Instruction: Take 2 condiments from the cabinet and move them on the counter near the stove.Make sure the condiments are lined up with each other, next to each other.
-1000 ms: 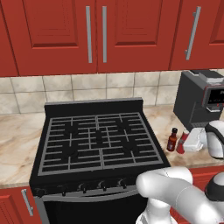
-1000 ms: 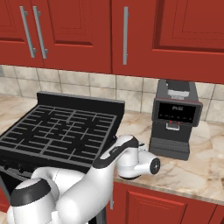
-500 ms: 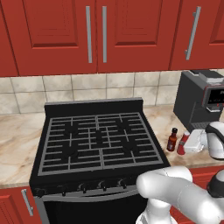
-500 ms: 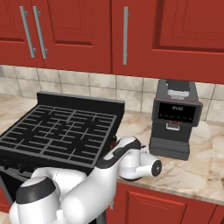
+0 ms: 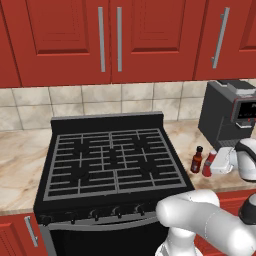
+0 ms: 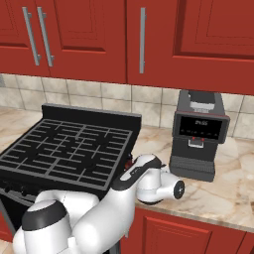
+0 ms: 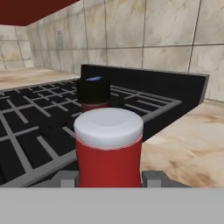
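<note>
The beige marble counter (image 5: 20, 165) carries two bottles (image 5: 197, 160) and a coffee machine (image 5: 229, 116).

Light is even and fairly bright in all three views, with no clear source and no hard glare. The cabinet (image 5: 110, 40) doors show soft, flat shading; the counter (image 5: 20, 165) carries only faint shadow beside the stove (image 5: 112, 160). Both base views are sharp to the edges, without bending. The hand view is softer: the red bottle (image 7: 108, 148) at 6 o'clock looks slightly blurred, and the tiles at 12 o'clock are grainy.
</note>
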Tool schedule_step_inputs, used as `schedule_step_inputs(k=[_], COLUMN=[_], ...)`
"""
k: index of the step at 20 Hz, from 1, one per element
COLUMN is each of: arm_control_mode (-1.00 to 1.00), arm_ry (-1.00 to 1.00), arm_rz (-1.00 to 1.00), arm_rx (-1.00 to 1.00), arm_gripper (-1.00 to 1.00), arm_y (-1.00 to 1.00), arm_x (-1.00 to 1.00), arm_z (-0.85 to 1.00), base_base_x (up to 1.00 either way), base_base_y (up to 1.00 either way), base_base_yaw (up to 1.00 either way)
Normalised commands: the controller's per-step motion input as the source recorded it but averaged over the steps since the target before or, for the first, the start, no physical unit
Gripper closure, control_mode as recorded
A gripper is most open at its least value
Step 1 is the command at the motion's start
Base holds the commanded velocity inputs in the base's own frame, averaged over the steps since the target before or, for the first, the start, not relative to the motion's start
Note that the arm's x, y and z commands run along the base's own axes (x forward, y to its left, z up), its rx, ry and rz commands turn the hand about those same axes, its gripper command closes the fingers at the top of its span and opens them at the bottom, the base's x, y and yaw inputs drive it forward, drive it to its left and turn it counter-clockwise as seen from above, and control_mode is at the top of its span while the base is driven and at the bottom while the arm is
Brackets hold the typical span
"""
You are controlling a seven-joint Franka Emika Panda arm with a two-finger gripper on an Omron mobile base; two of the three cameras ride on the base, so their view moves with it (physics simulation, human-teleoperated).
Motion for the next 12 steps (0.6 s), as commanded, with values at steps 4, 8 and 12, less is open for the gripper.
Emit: schedule_step_inputs(k=[4, 8, 12], arm_control_mode=[-1.0, -1.0, -1.0], arm_ry=[0.0, 0.0, 0.0], arm_rz=[0.01, 0.0, 0.0], arm_rx=[0.0, 0.0, 0.0], arm_gripper=[1.0, 1.0, 1.0], arm_y=[0.0, 0.0, 0.0], arm_x=[0.0, 0.01, 0.0], arm_z=[0.0, 0.0, 0.0], base_base_x=[0.0, 0.0, 0.0], base_base_y=[0.0, 0.0, 0.0], base_base_yaw=[0.0, 0.0, 0.0])
